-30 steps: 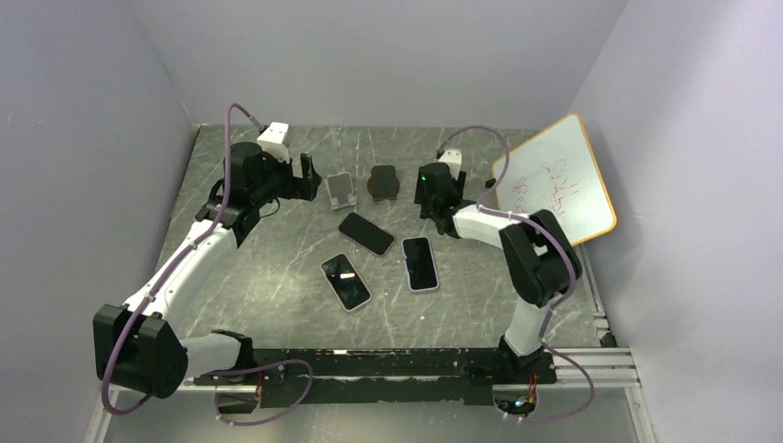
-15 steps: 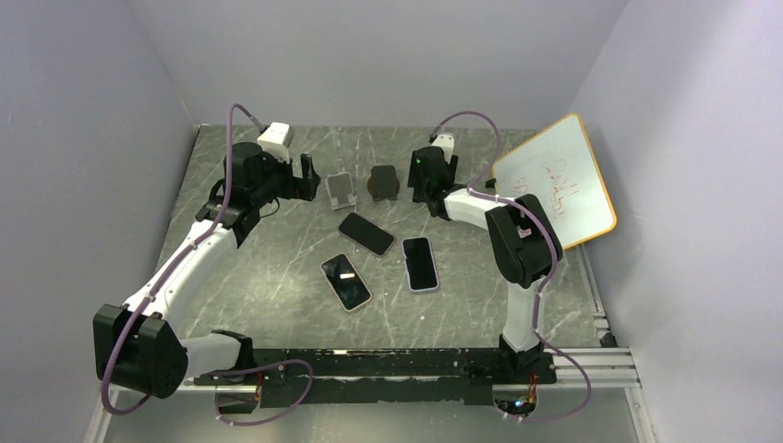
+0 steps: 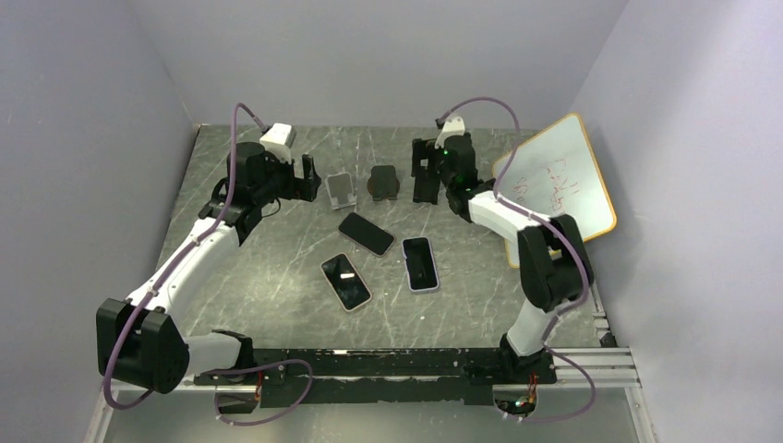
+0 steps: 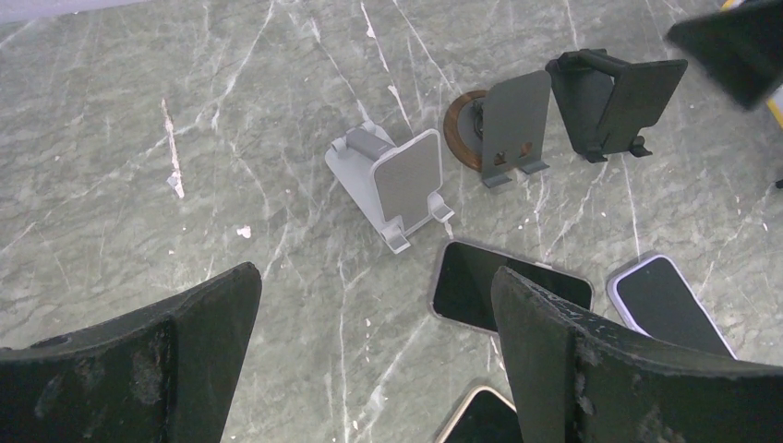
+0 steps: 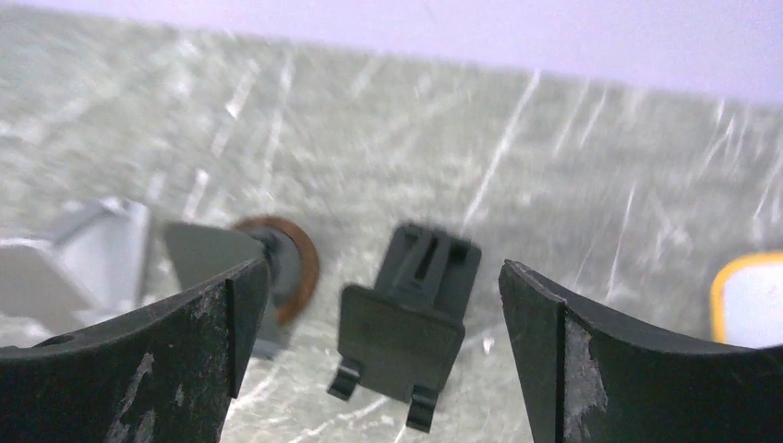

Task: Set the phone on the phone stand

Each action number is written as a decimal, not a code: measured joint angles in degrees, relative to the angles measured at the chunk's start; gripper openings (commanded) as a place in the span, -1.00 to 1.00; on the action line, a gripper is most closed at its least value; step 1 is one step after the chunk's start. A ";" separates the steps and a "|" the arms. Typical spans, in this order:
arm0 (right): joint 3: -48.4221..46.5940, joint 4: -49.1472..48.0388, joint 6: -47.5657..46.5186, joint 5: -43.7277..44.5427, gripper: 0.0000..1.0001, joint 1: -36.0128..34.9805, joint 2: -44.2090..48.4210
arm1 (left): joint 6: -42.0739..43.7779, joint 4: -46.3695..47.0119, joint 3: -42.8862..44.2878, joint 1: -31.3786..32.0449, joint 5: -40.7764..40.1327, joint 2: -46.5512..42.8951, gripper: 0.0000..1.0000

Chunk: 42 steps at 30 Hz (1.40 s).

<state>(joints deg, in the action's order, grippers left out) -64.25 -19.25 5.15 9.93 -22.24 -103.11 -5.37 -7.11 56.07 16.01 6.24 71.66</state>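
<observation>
Three phones lie flat on the marble table: a dark one (image 3: pixel 367 233) (image 4: pixel 508 286), a white-edged one (image 3: pixel 420 264) (image 4: pixel 665 300) and a gold-edged one (image 3: pixel 346 281). Behind them stand three phone stands in a row: grey (image 3: pixel 340 189) (image 4: pixel 397 185), dark with a brown round base (image 3: pixel 383 182) (image 4: pixel 508 120), and black (image 5: pixel 406 332) (image 4: pixel 614 97). My left gripper (image 3: pixel 309 175) (image 4: pixel 374 286) hangs open and empty left of the grey stand. My right gripper (image 3: pixel 425 175) (image 5: pixel 383 269) is open, its fingers up above the black stand without touching it.
A yellow-framed whiteboard (image 3: pixel 554 185) (image 5: pixel 748 305) leans against the right wall, just behind my right arm. Grey walls close in the table at the left, back and right. A rail (image 3: pixel 415 365) runs along the near edge.
My right gripper rose from right at the black stand back towards the far side and its jaws opened wider above the black stand. The left arm has barely moved.
</observation>
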 measured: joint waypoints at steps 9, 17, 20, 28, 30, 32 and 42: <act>2.12 -0.70 -4.02 -15.28 1.00 -0.35 11.56 | -0.04 0.00 0.00 0.00 0.04 0.00 0.99; 2.16 10.49 -9.81 -24.44 1.00 -6.64 5.86 | -0.35 -0.02 0.00 0.00 0.46 0.00 0.99; 1.33 14.23 -11.82 -26.49 1.00 -9.86 2.34 | -0.48 0.00 0.00 0.00 0.50 -0.02 0.99; -0.68 20.24 -14.78 -28.57 1.00 -11.85 -3.17 | -0.52 0.00 0.00 0.00 1.09 -0.09 0.99; -0.68 20.90 -15.06 -28.52 1.00 -12.33 -3.58 | -0.57 0.00 0.00 0.00 1.14 -0.09 0.99; -0.68 21.33 -15.34 -28.59 1.00 -13.22 -4.04 | -0.66 0.00 0.00 0.00 1.14 -0.09 0.99; -1.84 23.65 -16.44 -29.46 1.00 -16.15 -7.52 | -0.61 0.00 0.00 0.00 4.31 -0.09 0.99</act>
<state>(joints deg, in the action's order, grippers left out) -66.08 4.40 -11.29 -19.53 -38.39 -110.63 -5.98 -7.11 56.07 16.01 10.55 71.57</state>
